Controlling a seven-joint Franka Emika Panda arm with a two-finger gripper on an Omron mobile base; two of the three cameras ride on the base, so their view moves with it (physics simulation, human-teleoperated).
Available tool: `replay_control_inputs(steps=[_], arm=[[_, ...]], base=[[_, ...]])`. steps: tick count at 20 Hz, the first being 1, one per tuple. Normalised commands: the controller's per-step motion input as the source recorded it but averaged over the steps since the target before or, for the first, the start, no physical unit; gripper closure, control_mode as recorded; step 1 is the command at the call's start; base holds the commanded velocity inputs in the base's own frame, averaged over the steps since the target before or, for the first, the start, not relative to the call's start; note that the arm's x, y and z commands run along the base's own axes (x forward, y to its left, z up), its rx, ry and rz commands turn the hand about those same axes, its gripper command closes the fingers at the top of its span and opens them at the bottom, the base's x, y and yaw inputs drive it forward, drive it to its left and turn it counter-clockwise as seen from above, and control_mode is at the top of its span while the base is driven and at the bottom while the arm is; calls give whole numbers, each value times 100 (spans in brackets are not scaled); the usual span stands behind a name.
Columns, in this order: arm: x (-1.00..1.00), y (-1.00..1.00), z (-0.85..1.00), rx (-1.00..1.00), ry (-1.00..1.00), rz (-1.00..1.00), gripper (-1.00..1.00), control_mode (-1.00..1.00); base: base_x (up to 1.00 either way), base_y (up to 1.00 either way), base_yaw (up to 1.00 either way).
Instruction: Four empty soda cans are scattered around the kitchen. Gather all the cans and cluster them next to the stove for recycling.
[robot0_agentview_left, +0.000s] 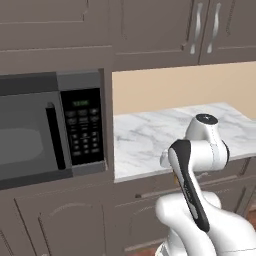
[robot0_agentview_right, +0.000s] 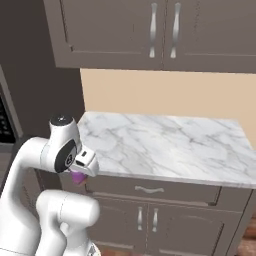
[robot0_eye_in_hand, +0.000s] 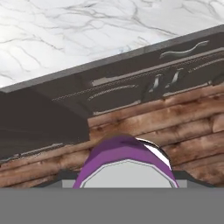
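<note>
In the left base view we see the white arm folded low in front of the white, grey-veined marble worktop (robot0_agentview_left: 150, 135), its elbow overlapping the worktop's front edge. A dark built-in microwave with a black keypad (robot0_agentview_left: 47, 132) sits in the cabinet wall to the left of the worktop's left edge, and dark brown upper cabinets with silver handles (robot0_agentview_left: 200, 30) hang above the beige back wall. From here we cannot see the fingers.

In the right base view we see the same marble worktop (robot0_agentview_right: 165, 145) stretching to the right, with a dark brown drawer with a curved silver handle (robot0_agentview_right: 150, 190) under its front edge and cabinet doors below that. The arm's wrist sits at the worktop's front left corner, just below the edge. A small patch of the purple-pink soda can (robot0_agentview_right: 77, 177) peeks out beneath the hand, in front of the drawer and off the worktop.

In the hand view we see the purple-pink soda can (robot0_eye_in_hand: 127, 164) close up at the bottom, its silver top facing us. The gripper (robot0_eye_in_hand: 127, 177) grasps the can, with the dark finger tips (robot0_eye_in_hand: 59, 178) mostly hidden at its sides. Beyond it lie the wood-plank floor (robot0_eye_in_hand: 175, 127), the cabinet fronts and the marble worktop's front edge (robot0_eye_in_hand: 87, 35).
</note>
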Motion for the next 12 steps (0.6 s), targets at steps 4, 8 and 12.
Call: replay_control_inputs(steps=[4, 8, 12], arm=[[0, 0, 0, 0, 0, 0, 100, 100], [0, 0, 0, 0, 0, 0, 100, 100], [0, 0, 0, 0, 0, 0, 100, 100]], base=[[-9, 25, 44], [0, 5, 50], [-4, 17, 49]])
